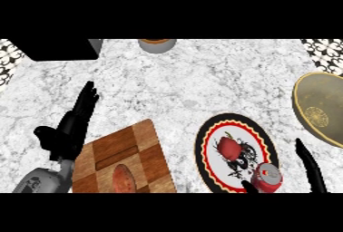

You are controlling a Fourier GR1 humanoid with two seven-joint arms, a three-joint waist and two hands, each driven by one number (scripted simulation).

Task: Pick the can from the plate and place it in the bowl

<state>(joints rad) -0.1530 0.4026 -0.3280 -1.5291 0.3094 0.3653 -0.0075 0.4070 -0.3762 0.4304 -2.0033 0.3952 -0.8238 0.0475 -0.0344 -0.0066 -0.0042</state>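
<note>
My right hand [309, 167] comes in at the lower edge with its fingers straight and spread apart. A long finger runs up at about three o'clock from the can [268, 177], and what I take to be my thumb tip shows dark at about eight o'clock from it. I have closed on nothing. I judge the hand is set this way to bracket the can from both sides, so that curling in would catch it between thumb and fingers.

The can sits on the plate [209, 136] at about five o'clock, right at the rim. It is short, with a red body and a pale silvery top carrying a small red mark. It seems to lean a little toward me, though I can't be sure of that from above. The plate has a black and red border, and a black design is painted on its white middle, where a red fruit or vegetable lies.

The bowl [321, 113], dull gold and cut off by the right edge, lies at about two o'clock from the plate — a short carry up and to the right, I'd say.

My left hand [75, 122] rests open at nine o'clock beside the cutting board [127, 149], fingers straight and pointing up — out of the way.
</note>
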